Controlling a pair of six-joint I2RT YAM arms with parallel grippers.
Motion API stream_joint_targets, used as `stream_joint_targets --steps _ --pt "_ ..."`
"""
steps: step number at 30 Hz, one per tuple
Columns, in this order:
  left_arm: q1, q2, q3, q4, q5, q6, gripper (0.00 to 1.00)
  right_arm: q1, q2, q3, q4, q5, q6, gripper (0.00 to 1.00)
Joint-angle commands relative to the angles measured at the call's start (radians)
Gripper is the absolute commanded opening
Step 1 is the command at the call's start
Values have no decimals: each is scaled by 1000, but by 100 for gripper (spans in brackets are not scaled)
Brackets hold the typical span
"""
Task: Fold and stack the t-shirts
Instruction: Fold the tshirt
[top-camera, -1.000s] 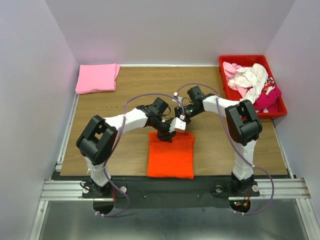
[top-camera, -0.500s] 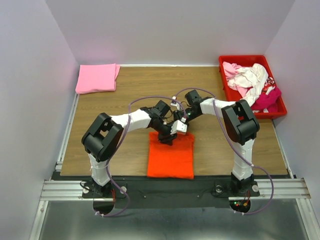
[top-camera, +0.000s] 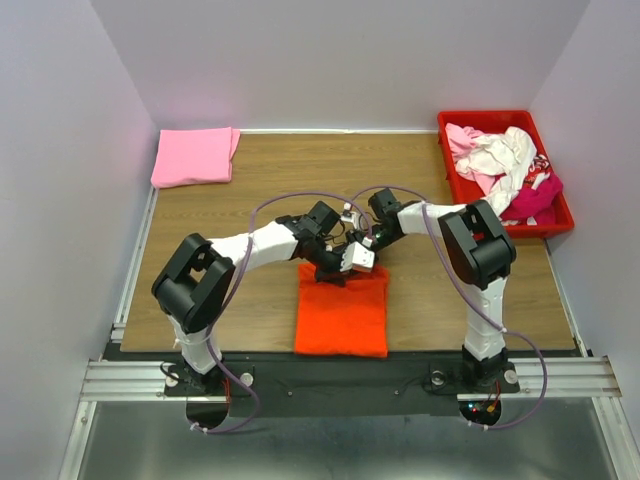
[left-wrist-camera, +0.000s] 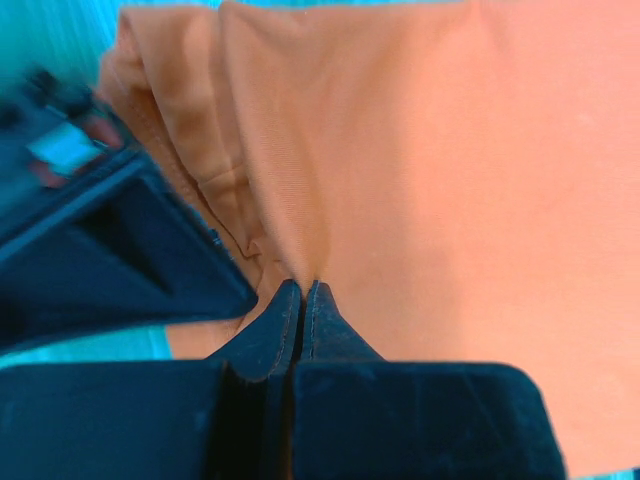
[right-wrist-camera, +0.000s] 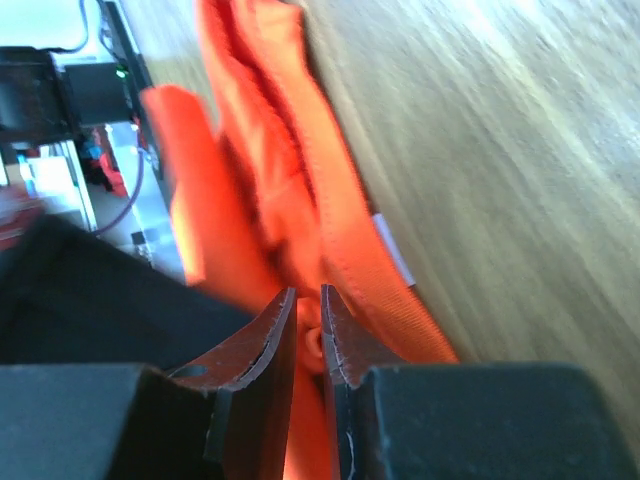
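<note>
The bright orange t-shirt (top-camera: 340, 315) lies folded into a rectangle near the table's front edge. Both grippers meet at its far edge. My left gripper (top-camera: 333, 268) has its jaws pressed together, pinching a crease of the orange cloth (left-wrist-camera: 450, 180) at the tips (left-wrist-camera: 303, 287). My right gripper (top-camera: 360, 250) is shut on a bunched fold of the orange hem (right-wrist-camera: 260, 170), which shows between its narrow jaws (right-wrist-camera: 308, 300). A light pink t-shirt (top-camera: 193, 156) lies folded at the far left corner. White and magenta t-shirts (top-camera: 505, 160) are heaped in the red crate.
The red plastic crate (top-camera: 452, 124) stands at the far right of the wooden table (top-camera: 250, 200). Purple cables loop above both forearms. White walls close in the table on three sides.
Both wrists have dropped slightly toward the orange shirt's far edge. The left jaws have shut on the cloth, and the right jaws have narrowed onto the hem.
</note>
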Motion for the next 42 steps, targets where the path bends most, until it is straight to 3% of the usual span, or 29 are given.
stream_joint_targets --steps 1,12,33,38,42 --pt "-19 -109 -21 -16 3 11 0 12 38 -8 26 17 -60 21" --pt "-37 -207 1 13 -125 45 0 12 100 -9 27 11 -76 21" --pt "12 -94 104 2 -111 149 0 0 69 32 21 31 -84 22" --pt "4 -101 102 1 -96 151 0 -28 38 141 16 112 -81 31" --pt "4 -92 101 2 -100 166 0 -42 26 204 15 175 -78 49"
